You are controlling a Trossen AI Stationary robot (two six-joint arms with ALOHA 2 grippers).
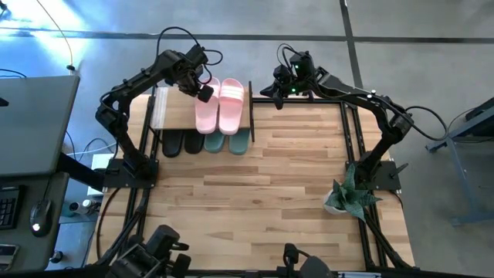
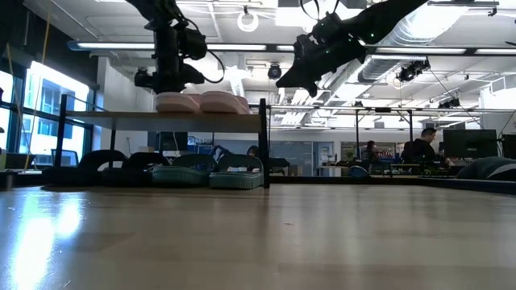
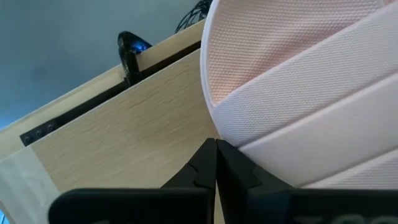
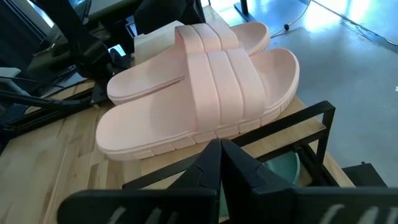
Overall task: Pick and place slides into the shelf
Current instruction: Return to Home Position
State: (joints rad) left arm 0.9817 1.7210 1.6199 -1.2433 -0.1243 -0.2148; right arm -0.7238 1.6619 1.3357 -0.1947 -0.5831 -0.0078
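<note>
On your left gripper [image 1: 204,93] the fingers [image 3: 200,171] are pressed together and empty, poised just above the pink slides [image 1: 221,106] on top of the shelf [image 1: 176,116]. On your right gripper [image 1: 278,96] the fingers [image 4: 239,169] are likewise closed on nothing, raised off the shelf's right end. Beneath its board, black slides [image 1: 181,144] lie left, green slides [image 1: 228,143] right. The shelf stands at the far edge of the surface [image 1: 262,185]

Most of the tabletop [image 1: 262,193] is wide open — just a small plant [image 1: 351,197] by the right edge. The far left corner's crowded: shelf [image 1: 166,116] with pink slides [image 1: 220,104] on top, black slides [image 1: 181,144] and green slides [image 1: 228,142] packed underneath.
</note>
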